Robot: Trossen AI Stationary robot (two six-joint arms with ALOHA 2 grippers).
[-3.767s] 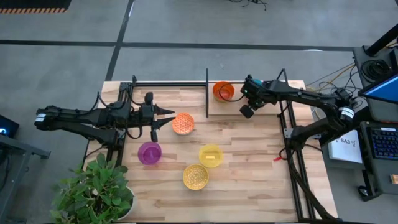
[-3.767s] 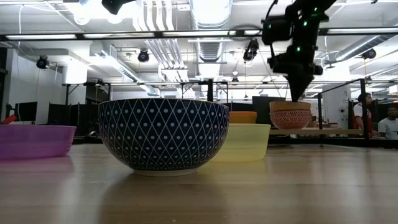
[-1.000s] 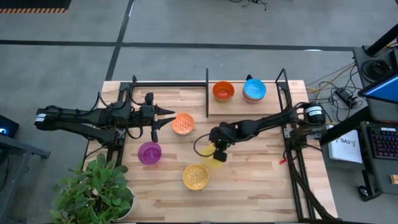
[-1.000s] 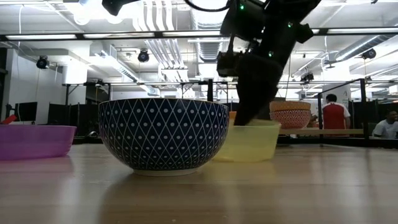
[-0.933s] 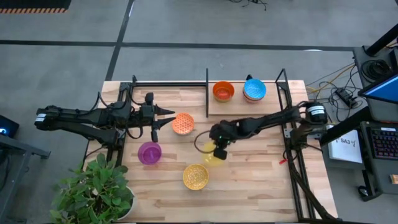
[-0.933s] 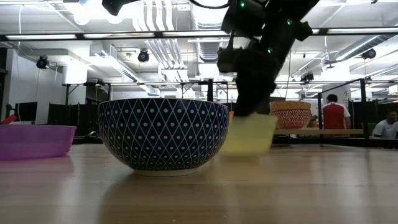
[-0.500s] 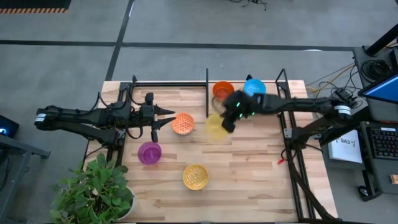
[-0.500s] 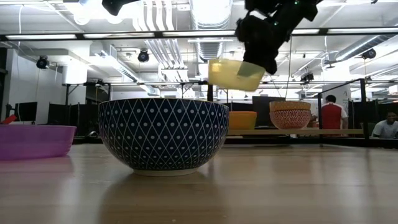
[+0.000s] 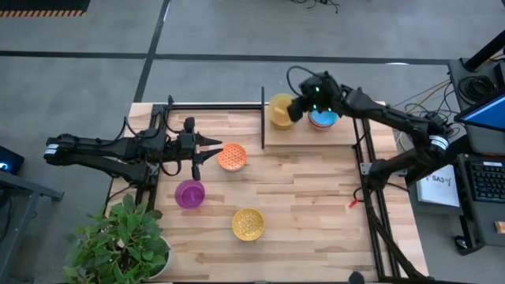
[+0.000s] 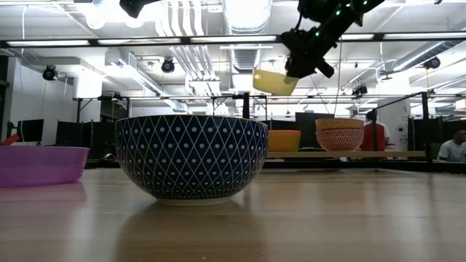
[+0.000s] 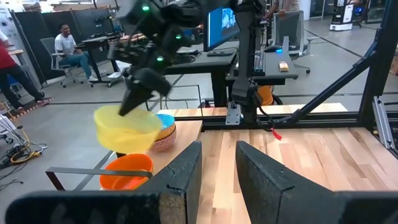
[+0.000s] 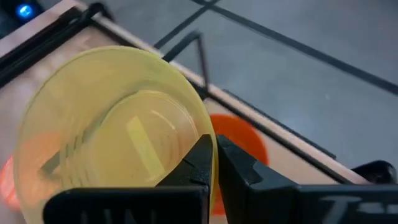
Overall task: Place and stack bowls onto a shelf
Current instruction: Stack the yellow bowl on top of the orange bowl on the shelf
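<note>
My right gripper (image 9: 298, 109) is shut on the yellow bowl (image 9: 280, 110) and holds it in the air above the shelf (image 9: 347, 136), over the red-orange bowl (image 12: 239, 140). The light blue bowl (image 9: 323, 120) stands on the shelf beside it, partly under the arm. The orange patterned bowl (image 9: 232, 156), purple bowl (image 9: 189, 193) and gold patterned bowl (image 9: 248, 223) rest on the table. The blue-and-white bowl (image 10: 191, 156) shows only in the low view. No green bowl is in view. My left gripper (image 9: 207, 150) waits open at the table's left, next to the orange patterned bowl. My right gripper pinches the yellow bowl's rim (image 12: 208, 134), one finger (image 12: 199, 162) inside the bowl and the other outside. It reaches in from the table's right side, slanting down. The bowl (image 10: 275, 81) is lifted clear and tilted, high above the shelf board (image 10: 364, 153).
Thin black posts (image 9: 263, 102) stand at the shelf's left end and a black frame runs along the table's far and right edges. A potted plant (image 9: 118, 241) sits at the near left corner. Bare wood lies right of the gold bowl. People show in the room behind.
My right gripper, shut on the yellow bowl's rim, lifted it off the middle of the table. It carried the bowl up and toward the far edge, to above the shelf's left end. The bowl now hangs tilted over the red-orange bowl.
</note>
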